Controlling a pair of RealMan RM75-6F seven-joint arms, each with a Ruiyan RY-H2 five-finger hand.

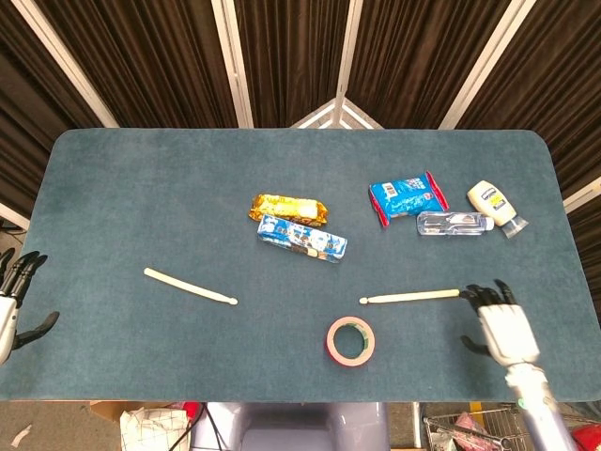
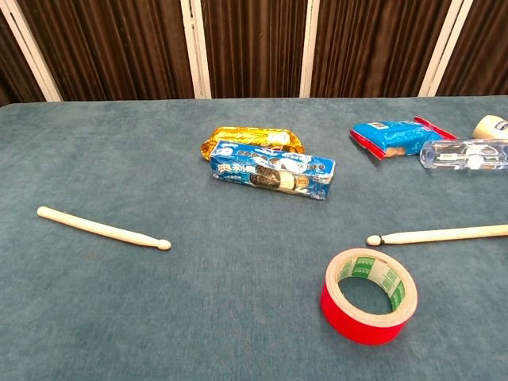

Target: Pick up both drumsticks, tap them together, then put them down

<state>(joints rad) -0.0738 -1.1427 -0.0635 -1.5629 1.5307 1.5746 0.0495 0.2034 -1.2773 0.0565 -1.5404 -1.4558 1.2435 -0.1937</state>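
Drumsticks lie flat: one [image 1: 410, 297] just past the open right hand [image 1: 502, 329], ready to grab; the other [image 1: 189, 287] far from the open left hand [image 1: 11, 305].

No word or number can be read with certainty. The blue cookie pack [image 2: 273, 170] carries white lettering beside pictured dark sandwich cookies, too blurred to spell out. The blue snack bag [image 2: 394, 135] has white print that is illegible. The red tape roll [image 2: 370, 295] shows green printing on its inner core, too small to read. The white squeeze bottle [image 1: 497, 205] bears a yellow label, unreadable.
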